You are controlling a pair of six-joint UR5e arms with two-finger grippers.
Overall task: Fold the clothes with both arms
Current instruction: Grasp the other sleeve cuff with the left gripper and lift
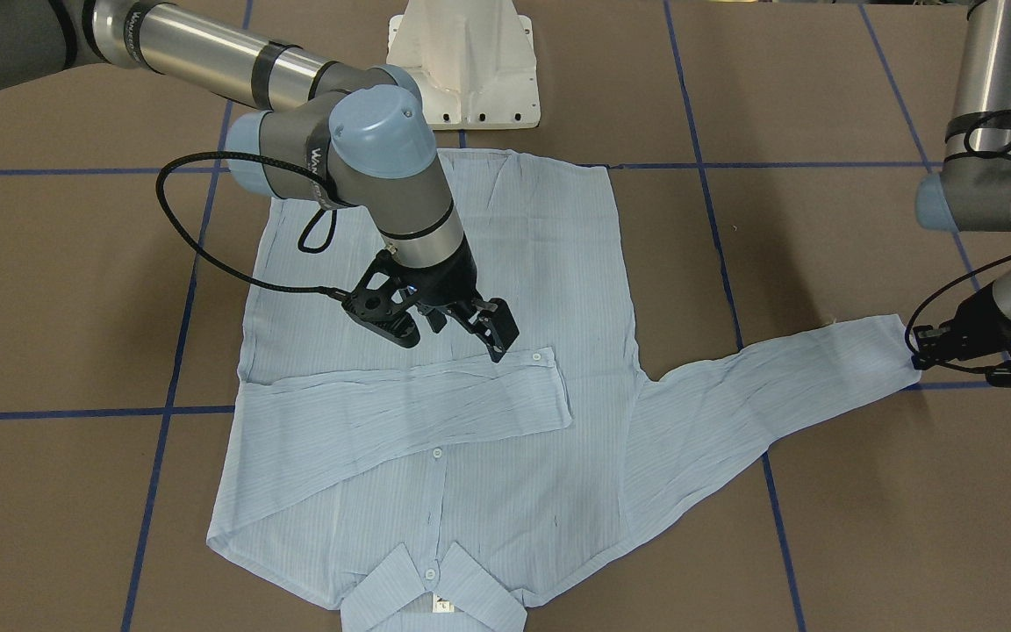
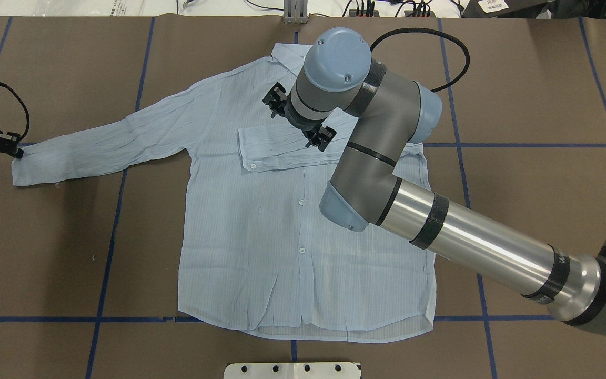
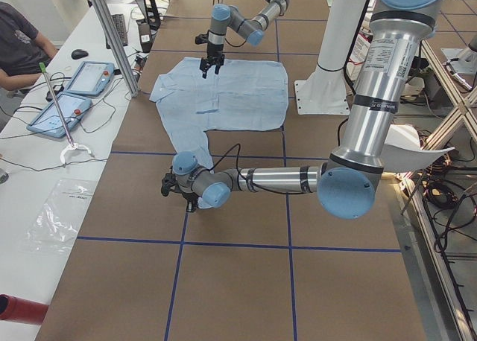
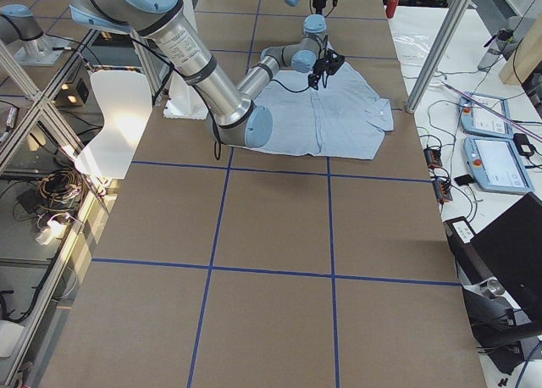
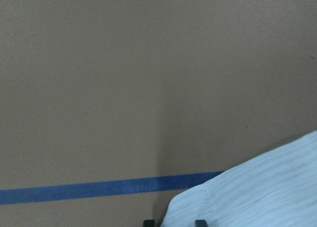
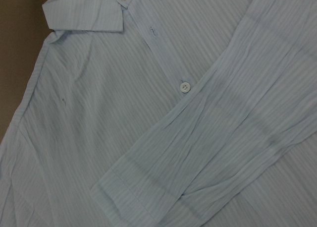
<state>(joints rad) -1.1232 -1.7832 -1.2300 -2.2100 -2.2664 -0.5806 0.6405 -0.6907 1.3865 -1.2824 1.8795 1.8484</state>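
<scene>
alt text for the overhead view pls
A light-blue shirt lies flat, buttons up, on a brown table with blue tape lines, one sleeve folded across its chest, the other stretched to the view's left. The right gripper hangs over the folded sleeve; the left gripper is at the outstretched cuff.

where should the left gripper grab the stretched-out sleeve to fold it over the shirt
Take the sleeve by its cuff, coming in low from the outer end, where the left gripper sits. The sleeve lies flat and straight out from the shirt, so the cuff is its free, stiffer-looking end.
</scene>
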